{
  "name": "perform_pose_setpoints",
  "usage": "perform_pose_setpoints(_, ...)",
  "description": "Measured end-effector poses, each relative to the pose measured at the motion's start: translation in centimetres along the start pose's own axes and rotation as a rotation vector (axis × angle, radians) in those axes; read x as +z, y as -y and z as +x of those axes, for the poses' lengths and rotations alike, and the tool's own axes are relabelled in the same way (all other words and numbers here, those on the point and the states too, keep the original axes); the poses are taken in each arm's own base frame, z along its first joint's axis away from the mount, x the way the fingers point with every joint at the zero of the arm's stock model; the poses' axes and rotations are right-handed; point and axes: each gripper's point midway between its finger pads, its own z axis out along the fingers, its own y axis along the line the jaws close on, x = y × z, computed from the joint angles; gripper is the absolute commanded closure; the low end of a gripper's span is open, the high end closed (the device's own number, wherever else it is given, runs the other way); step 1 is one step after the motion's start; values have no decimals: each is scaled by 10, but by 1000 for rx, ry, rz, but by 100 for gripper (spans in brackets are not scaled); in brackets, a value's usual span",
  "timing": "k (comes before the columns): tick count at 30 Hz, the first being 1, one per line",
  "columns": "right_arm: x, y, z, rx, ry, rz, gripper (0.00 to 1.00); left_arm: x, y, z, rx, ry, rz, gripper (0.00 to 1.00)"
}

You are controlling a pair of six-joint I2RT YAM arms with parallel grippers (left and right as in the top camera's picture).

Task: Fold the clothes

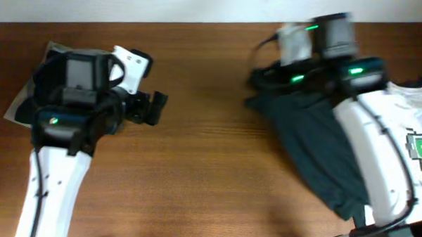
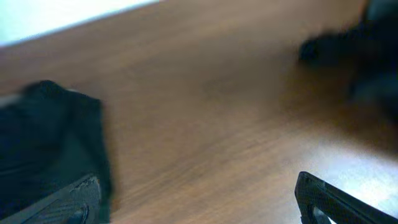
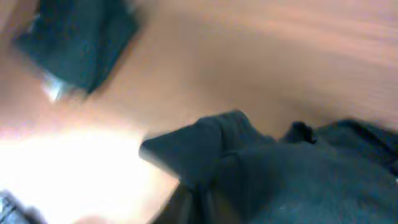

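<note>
Left claw (image 2: 199, 202) hangs wide open and empty near the desk's (image 1: 209, 175) left edge, beside a folded dark garment (image 1: 20, 103). A black T-shirt (image 1: 315, 150) hangs rumpled from the right claw (image 1: 263, 77), right of the middle.

Dark shirt (image 1: 310, 144), crumpled, unfolded (right side)

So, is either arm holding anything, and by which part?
Left gripper holds nothing, fingers apart. The dark T-shirt hangs from the right gripper, whose fingers are hidden: cannot tell by which part.
</note>
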Motion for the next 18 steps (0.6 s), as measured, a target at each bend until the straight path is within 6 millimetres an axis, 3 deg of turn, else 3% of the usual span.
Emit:
perform_pose_setpoints(1,9,-30,7,-54,-32,-45,36,-11,-7,-4,-9,28,-25,0)
perform_pose_setpoints(2,20,-71,18,-137,-71,-97,32,-21,-14,-6,-20,51,-47,1)
perform_pose_setpoints(4,27,-100,30,-197,-101,-93,30,-33,-21,-4,-36,60,-76,1)
perform_pose_setpoints(6,28,-86,29,-166,-98,-2,30,-33,-22,0,-44,44,-76,1)
perform_pose_setpoints(10,0,-15,11,21,-49,180,30,-17,-4,2,-22,3,-3,1)
perform_pose_setpoints(13,-60,23,-13,150,83,273,30,39,32,7,41,-95,124,1)
perform_pose_setpoints(16,-125,26,-23,187,229,312,29,122,70,5,124,-128,220,1)
perform_pose_setpoints(18,-145,22,-19,194,264,318,29,172,96,3,177,-103,268,11)
